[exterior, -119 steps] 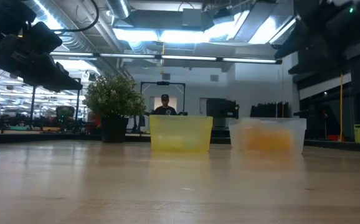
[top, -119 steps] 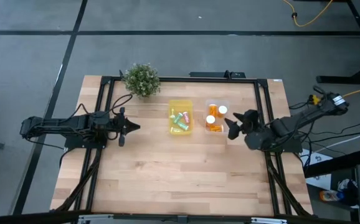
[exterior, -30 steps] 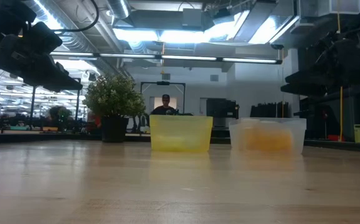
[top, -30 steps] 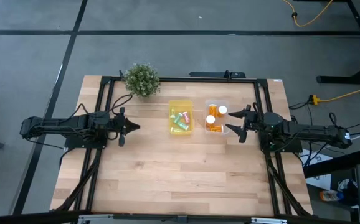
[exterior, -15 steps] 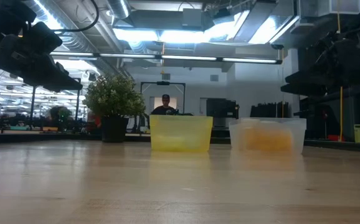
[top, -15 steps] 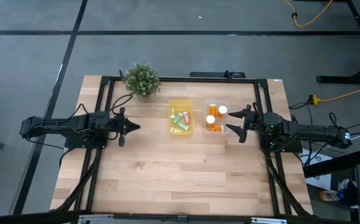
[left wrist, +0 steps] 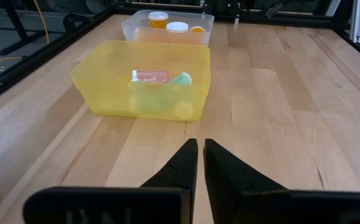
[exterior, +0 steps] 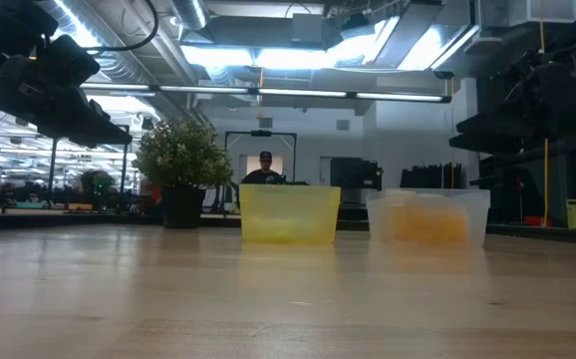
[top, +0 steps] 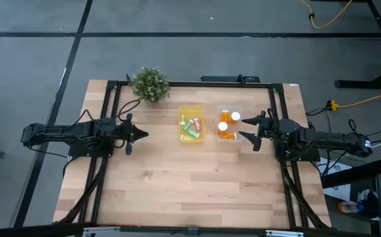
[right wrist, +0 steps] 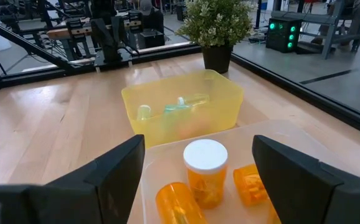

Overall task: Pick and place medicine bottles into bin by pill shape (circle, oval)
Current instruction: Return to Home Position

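1. Left gripper [top: 140, 134] hovers over the table [top: 177, 181], left of the yellow bin [top: 191, 108] and apart from it. Fingers [left wrist: 185, 163] closed to a thin slit, gripping nothing.
2. Right gripper [top: 242, 128] sits just beside the transparent bin [top: 229, 108], on its right. Jaws spread wide and empty, framing the bin's contents in the right wrist view.
3. Transparent bin holds the orange bottles [right wrist: 205, 164]. One stands upright with its white cap up. Two more, [right wrist: 173, 202] and [right wrist: 250, 181], lie on their sides at either flank. High view shows two white caps [top: 223, 126] facing up, and one orange bottle [top: 227, 135] lying with its long axis across the bin's width.
4. Yellow bin holds the pastel vials [top: 192, 126], all lying flat in a loose pile. A pink vial [left wrist: 152, 76] lies lengthwise along the wall; a teal one [left wrist: 182, 79] touches its end.
5. The bins stand side by side, a small gap between them. Potted plant [top: 149, 84] is at the far left corner.
6. Low view: a person [exterior: 264, 170] is in the room behind the yellow bin.
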